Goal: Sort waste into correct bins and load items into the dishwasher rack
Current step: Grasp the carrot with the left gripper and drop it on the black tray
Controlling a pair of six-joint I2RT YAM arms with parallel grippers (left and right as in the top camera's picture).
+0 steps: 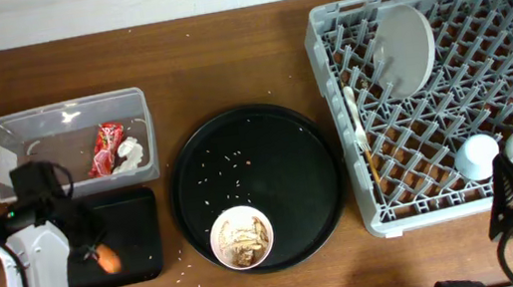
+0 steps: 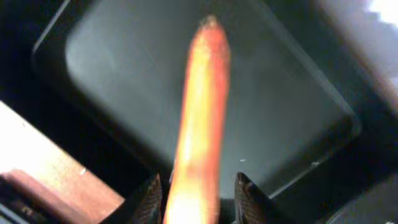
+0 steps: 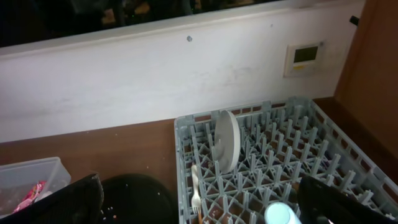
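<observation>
carrot (image 2: 200,112) blurred, on black tray below left fingers (image 2: 151,199), fingertips cut off below, right fingers (image 3: 348,199) spread wide, partly out of frame, near rack (image 3: 280,143)

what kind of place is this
Most likely a robot lab set up as a dish-clearing station, not a real kitchen: a white robot arm at a wooden table, a grey dishwasher rack, a bare white wall with a control panel.
</observation>
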